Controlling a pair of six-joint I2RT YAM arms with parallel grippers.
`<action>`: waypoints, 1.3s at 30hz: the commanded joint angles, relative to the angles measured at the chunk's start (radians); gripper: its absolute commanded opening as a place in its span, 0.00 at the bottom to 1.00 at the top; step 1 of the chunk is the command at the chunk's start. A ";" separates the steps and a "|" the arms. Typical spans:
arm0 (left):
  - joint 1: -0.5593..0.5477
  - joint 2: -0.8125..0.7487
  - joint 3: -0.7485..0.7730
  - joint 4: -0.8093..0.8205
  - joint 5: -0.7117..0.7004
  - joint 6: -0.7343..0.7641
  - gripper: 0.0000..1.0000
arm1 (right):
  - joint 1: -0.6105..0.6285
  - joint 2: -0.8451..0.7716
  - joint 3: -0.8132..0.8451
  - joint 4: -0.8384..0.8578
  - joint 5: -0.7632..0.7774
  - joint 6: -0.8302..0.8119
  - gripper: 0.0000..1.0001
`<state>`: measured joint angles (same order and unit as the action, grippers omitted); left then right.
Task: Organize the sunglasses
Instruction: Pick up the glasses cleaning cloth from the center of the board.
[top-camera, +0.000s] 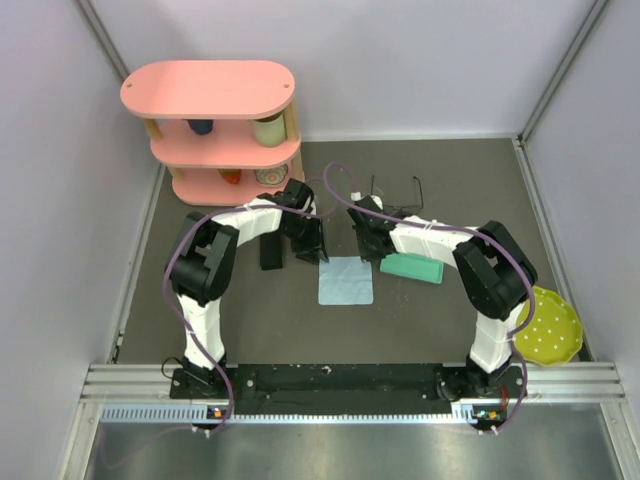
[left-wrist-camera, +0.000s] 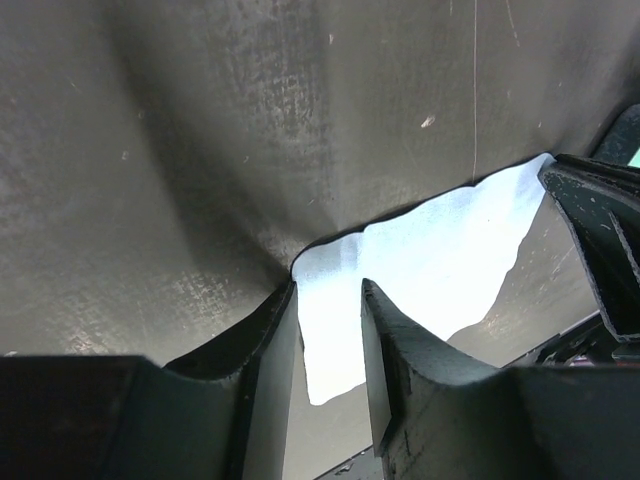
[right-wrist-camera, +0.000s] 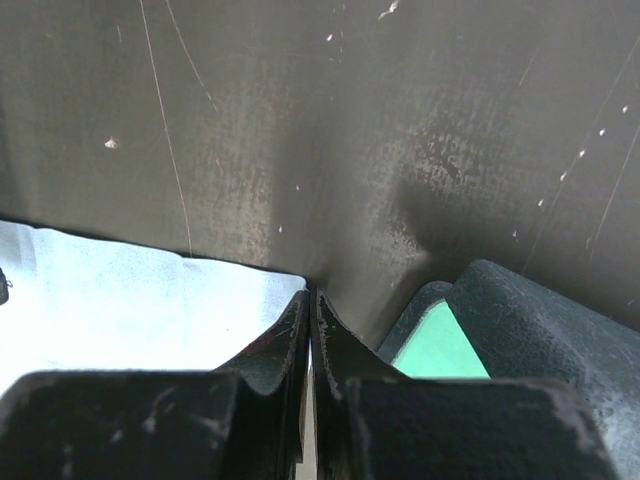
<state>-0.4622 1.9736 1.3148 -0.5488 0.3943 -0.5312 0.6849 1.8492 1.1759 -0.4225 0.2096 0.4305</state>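
Observation:
A thin dark wire-frame pair of sunglasses (top-camera: 417, 187) lies on the dark mat behind my right arm, partly hidden by it. A light blue cloth (top-camera: 345, 281) lies flat in the middle. My left gripper (top-camera: 312, 252) is at its far left corner. In the left wrist view the gripper (left-wrist-camera: 328, 292) stands open, with the cloth's corner (left-wrist-camera: 430, 265) in the gap between its fingers. My right gripper (top-camera: 368, 250) is at the far right corner. In the right wrist view the gripper (right-wrist-camera: 311, 297) is shut, pinching the edge of the cloth (right-wrist-camera: 140, 300).
A black oblong case (top-camera: 270, 251) lies just left of the left gripper. A green case (top-camera: 411, 267) sits right of the cloth, close to my right fingers (right-wrist-camera: 440, 345). A pink shelf (top-camera: 215, 120) stands at the back left. A yellow plate (top-camera: 548, 325) is at the right.

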 joint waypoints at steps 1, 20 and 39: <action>-0.009 0.028 0.012 -0.014 -0.017 0.020 0.34 | -0.002 0.044 0.031 0.027 -0.047 0.002 0.00; -0.015 0.048 0.029 -0.002 -0.127 0.007 0.05 | -0.002 0.051 0.039 0.028 -0.065 -0.003 0.00; -0.015 -0.062 -0.009 0.056 -0.075 0.077 0.00 | -0.002 -0.140 -0.030 0.045 -0.093 -0.012 0.00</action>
<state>-0.4770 1.9785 1.3231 -0.5316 0.3244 -0.4892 0.6823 1.8095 1.1542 -0.4072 0.1463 0.4206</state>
